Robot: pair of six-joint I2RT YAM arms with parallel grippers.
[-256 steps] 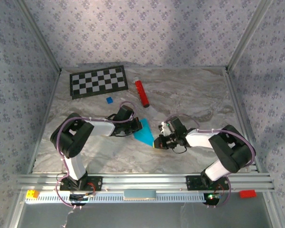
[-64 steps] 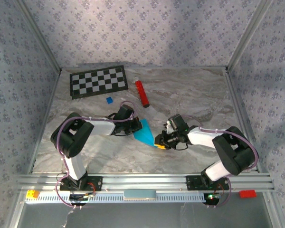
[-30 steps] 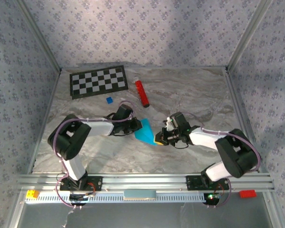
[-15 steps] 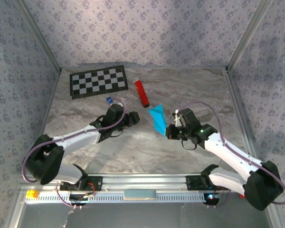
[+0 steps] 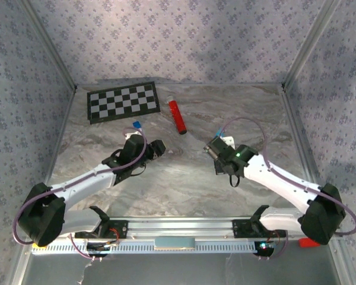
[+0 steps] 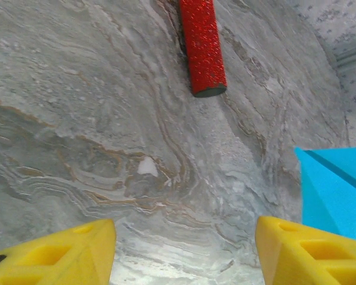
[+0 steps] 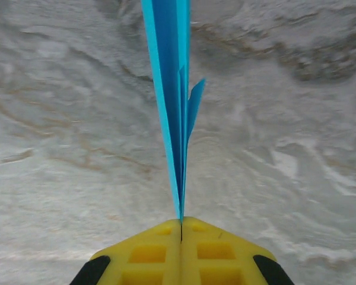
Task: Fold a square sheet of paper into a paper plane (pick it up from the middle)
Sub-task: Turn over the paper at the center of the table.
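While the right pincer [image 7: 181,222] is pressed fully shut on the paper plane [image 7: 169,89], the job, as I judge it, is to carry the folded piece alone without spoiling its creases. The two yellow fingers meet flat against each other with only the thin cyan edge between them. The paper stands straight out ahead of the tips, seen edge-on, its layers stacked and one small flap splaying to the right. It looks to hang clear of the bench [image 7: 296,136] below, though I cannot tell how far.

A good hold here probably means a firm, even squeeze on the spine and no twist of the wrist, since a grip this near one end lets the long free part droop or fan open. Any turn should be slow.

The left pincer [image 6: 184,228] stands well open with nothing between its fingers. From its own view the cyan paper [image 6: 329,190] sits just beyond its right finger, apart from it, and the red cylinder [image 6: 202,44] lies on the bench farther ahead. It would do best to stay wide and off to the side, so the loose flaps do not brush it, and any setting down should be on bare marbled surface short of that cylinder.
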